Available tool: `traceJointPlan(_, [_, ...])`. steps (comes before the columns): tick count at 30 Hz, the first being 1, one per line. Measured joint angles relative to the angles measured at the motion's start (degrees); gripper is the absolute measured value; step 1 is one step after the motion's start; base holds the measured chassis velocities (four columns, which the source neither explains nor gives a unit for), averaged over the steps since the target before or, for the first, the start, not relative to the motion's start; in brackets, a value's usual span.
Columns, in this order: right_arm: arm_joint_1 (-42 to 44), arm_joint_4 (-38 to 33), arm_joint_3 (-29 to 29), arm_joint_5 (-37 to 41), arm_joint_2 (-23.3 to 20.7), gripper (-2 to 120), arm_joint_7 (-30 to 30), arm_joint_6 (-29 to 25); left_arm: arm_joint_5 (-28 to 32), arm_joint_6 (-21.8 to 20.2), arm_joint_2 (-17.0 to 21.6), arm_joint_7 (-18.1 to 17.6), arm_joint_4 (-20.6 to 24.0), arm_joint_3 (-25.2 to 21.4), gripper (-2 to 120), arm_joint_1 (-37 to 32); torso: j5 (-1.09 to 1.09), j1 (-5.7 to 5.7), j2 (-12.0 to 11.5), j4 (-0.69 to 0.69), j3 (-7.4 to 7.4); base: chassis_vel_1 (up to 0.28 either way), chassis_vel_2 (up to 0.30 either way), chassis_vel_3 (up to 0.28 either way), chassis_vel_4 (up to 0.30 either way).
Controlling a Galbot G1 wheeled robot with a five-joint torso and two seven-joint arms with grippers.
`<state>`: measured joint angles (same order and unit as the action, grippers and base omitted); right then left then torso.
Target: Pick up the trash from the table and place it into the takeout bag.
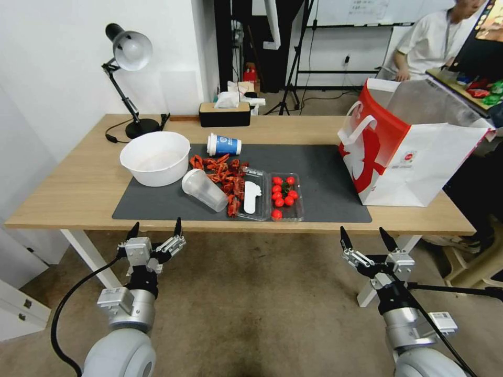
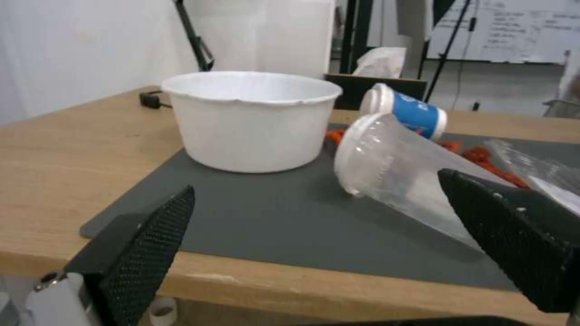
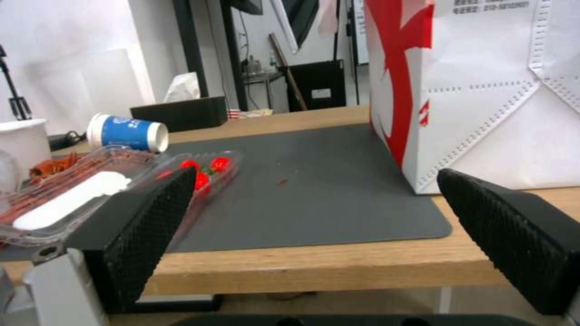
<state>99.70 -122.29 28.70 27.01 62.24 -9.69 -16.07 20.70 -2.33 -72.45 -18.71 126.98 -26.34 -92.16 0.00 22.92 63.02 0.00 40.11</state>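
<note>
On the table, a dark mat carries the trash. A white blue-labelled paper cup lies on its side. A clear plastic cup also lies tipped over, beside a white bowl. Red shell scraps spread next to an open clear tray of small red tomatoes. The takeout bag stands open at the right. My left gripper and right gripper hang open and empty just in front of the table's front edge.
A black desk lamp and a dark tissue box stand at the table's back edge. White table legs reach down to the brown floor near my arms. A second table with coloured items sits behind the bag.
</note>
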Motion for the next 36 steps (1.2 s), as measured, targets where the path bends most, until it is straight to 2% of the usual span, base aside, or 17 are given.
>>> traceJointPlan(4, [0.0,0.0,0.2,0.0,0.0,100,-0.7,0.0,2.9,-1.9,1.0,-2.0,0.1,0.2,100,2.3,-0.01,0.00,0.0,0.01,0.00,0.000,0.000,0.000,0.000])
traceJointPlan(6, [-0.2,0.0,0.3,-0.2,-0.3,100,-1.7,0.6,10.6,-5.1,3.1,-4.4,1.1,0.6,100,5.8,-0.01,0.00,0.0,-0.01,0.00,0.000,0.000,0.000,0.000])
traceJointPlan(7, [-0.2,0.0,0.3,-0.2,-0.3,100,-1.7,0.6,10.6,-5.1,3.1,-4.4,1.1,0.6,100,5.8,-0.01,0.00,0.0,-0.01,0.00,0.000,0.000,0.000,0.000])
traceJointPlan(8, [-0.6,0.0,0.2,-0.2,-0.7,100,-2.2,1.2,17.0,-7.7,4.1,-6.7,2.2,1.0,100,7.9,0.00,0.00,0.0,-0.01,0.00,0.000,0.000,0.000,0.000])
traceJointPlan(9, [-0.9,0.1,0.0,-0.2,-0.9,100,-2.4,1.5,20.2,-8.9,4.6,-7.7,2.7,1.1,100,9.2,0.00,0.00,0.0,0.00,0.00,0.000,0.000,0.000,0.000])
traceJointPlan(10, [-0.9,0.1,0.0,-0.2,-0.9,100,-2.4,1.5,20.2,-8.9,4.6,-7.7,2.7,1.1,100,9.2,0.00,0.00,0.0,0.00,0.00,0.000,0.000,0.000,0.000])
traceJointPlan(11, [-1.3,0.2,-0.3,-0.2,-1.2,100,-3.0,2.1,26.1,-10.6,5.6,-9.5,3.2,1.5,100,11.8,0.01,0.00,0.0,0.01,0.00,0.000,0.000,0.000,0.000])
traceJointPlan(12, [-1.3,0.2,-0.3,-0.2,-1.2,100,-3.0,2.1,26.1,-10.6,5.6,-9.5,3.2,1.5,100,11.8,0.01,0.00,0.0,0.01,0.00,0.000,0.000,0.000,0.000])
traceJointPlan(14, [-2.5,0.3,-1.3,-0.1,-2.1,100,-3.8,3.0,34.6,-13.1,7.1,-12.3,3.8,1.8,100,15.0,-0.01,0.00,0.0,-0.06,0.01,0.000,0.000,0.000,0.000])
traceJointPlan(16, [-2.9,0.5,-1.7,0.0,-2.3,100,-4.0,3.2,35.6,-13.4,7.3,-12.7,3.9,1.7,100,15.2,-0.01,0.00,0.0,-0.04,0.00,0.000,0.000,0.000,0.000])
traceJointPlan(17, [-4.5,1.0,-2.8,0.1,-3.2,100,-4.4,3.9,37.8,-14.2,8.1,-14.2,3.9,1.6,100,16.0,0.02,0.00,0.0,0.05,0.00,0.000,0.000,0.000,0.000])
traceJointPlan(20, [-5.3,1.3,-3.2,0.3,-3.7,100,-4.7,4.3,41.8,-16.0,9.3,-15.8,3.6,1.9,100,17.6,-0.02,0.00,0.0,0.03,0.01,0.000,0.000,0.000,0.000])
traceJointPlan(22, [-5.4,1.4,-3.2,0.3,-3.7,100,-4.7,4.4,42.2,-16.2,9.4,-16.0,3.6,2.0,100,17.8,-0.02,0.00,0.0,0.03,0.01,0.000,0.000,0.000,0.000])
traceJointPlan(23, [-5.2,1.4,-3.1,0.3,-3.7,100,-4.8,4.5,47.4,-18.5,10.4,-18.7,3.0,2.9,100,20.5,0.01,0.00,0.0,0.00,0.00,0.000,0.000,0.000,0.000])
traceJointPlan(28, [-4.5,1.5,-2.9,0.3,-3.0,100,-4.8,4.6,54.5,-21.2,11.8,-21.8,1.0,4.7,100,26.1,0.00,0.00,0.0,0.00,0.00,0.000,0.000,0.000,0.000])
traceJointPlan(32, [-4.5,1.5,-2.9,0.1,-2.7,100,-4.7,4.7,57.0,-21.9,12.4,-23.2,-0.7,5.9,100,29.1,0.00,0.00,0.0,-0.01,0.00,0.000,0.000,0.000,0.000])
traceJointPlan(36, [-4.4,1.3,-2.9,-0.1,-2.5,100,-4.7,5.0,59.6,-24.0,12.8,-26.2,-3.1,8.1,100,33.8,0.00,0.00,0.0,0.00,0.00,0.000,0.000,0.000,0.000])
